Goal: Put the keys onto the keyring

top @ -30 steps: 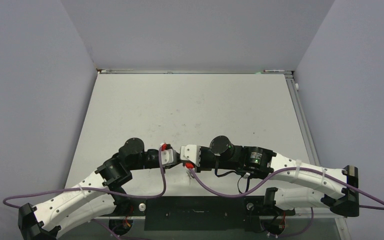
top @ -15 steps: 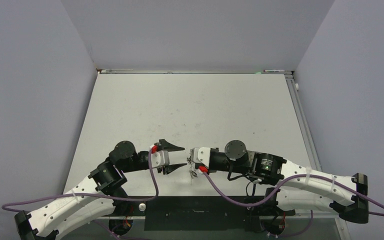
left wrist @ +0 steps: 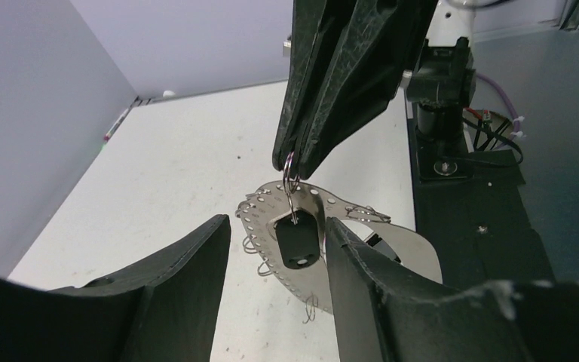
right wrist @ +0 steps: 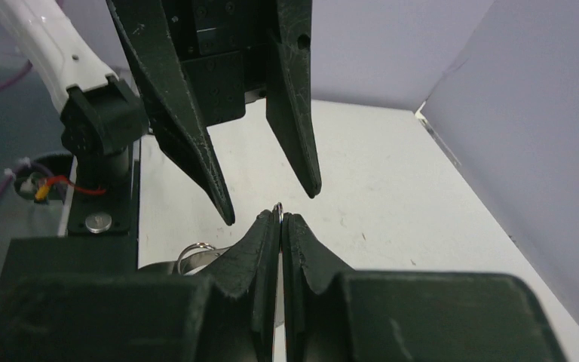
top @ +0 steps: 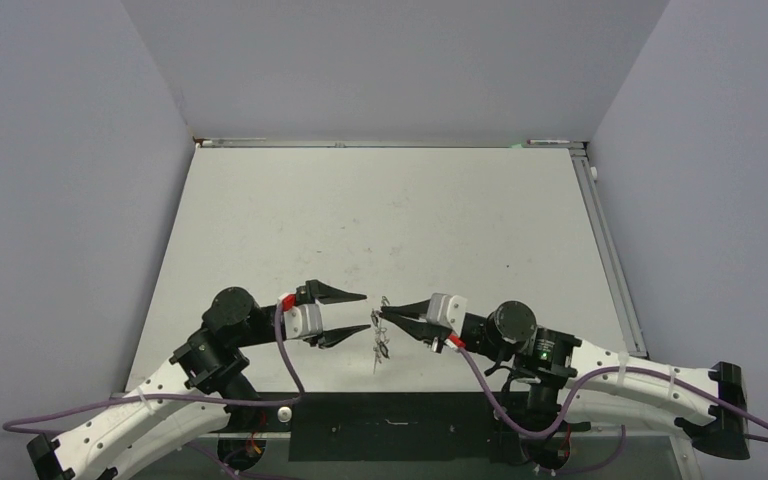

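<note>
The pale surface (top: 380, 220) is spanned along its near edge by the left arm (top: 210, 345) and the right arm (top: 560, 350), which are set almost tip to tip above it. The left jaws are released and parted partway, with nothing grasped. The right jaws are clenched on a small wire ring (left wrist: 289, 170). The keyring (left wrist: 411, 253) is seen tilted just below the right jaws; it is clear of the surface. A black-headed key (left wrist: 298, 240) is hung from the small wire ring, in front of the keyring.
</note>
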### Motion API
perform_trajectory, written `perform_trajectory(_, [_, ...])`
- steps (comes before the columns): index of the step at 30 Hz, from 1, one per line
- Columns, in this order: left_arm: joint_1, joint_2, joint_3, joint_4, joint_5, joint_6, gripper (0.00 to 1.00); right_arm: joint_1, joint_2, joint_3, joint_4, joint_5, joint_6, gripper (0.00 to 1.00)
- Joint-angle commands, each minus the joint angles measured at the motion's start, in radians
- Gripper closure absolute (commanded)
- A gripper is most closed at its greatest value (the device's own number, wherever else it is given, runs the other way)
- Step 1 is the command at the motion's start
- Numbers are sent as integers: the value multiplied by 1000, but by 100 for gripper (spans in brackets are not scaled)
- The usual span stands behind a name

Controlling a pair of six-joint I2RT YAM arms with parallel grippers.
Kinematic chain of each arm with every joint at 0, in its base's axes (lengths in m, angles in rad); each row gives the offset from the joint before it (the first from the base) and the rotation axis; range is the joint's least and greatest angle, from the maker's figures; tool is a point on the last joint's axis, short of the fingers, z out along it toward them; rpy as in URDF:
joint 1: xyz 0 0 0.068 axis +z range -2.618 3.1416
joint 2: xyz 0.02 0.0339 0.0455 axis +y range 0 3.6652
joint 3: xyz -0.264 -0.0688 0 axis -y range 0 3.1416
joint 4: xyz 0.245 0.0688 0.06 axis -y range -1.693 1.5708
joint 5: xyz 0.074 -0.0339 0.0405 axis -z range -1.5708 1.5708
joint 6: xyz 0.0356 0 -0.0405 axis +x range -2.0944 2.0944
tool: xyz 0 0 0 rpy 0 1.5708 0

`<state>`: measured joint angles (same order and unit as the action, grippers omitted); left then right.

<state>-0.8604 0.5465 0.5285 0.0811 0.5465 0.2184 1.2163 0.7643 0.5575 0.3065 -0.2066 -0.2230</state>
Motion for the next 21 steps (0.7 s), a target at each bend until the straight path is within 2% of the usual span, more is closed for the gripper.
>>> perform_trajectory(1, [18,-28,-20,122,88,-50,51,-13,-31,-146,567,-8,179,95])
perform_trajectory(4, [21,-25,-29,147,118,-68,44,-21,8,-201,758,-10,235,95])
perform_trajectory(8, [21,-3,-18,134,132,-66,45,-23,65,-193,838,-54,294,95])
perform_trajectory(16, [22,-22,-18,129,109,-58,59,-24,81,-160,772,-69,301,95])
perform_trajectory(21, [22,-40,-20,133,100,-57,60,-23,81,-143,707,-63,291,95])
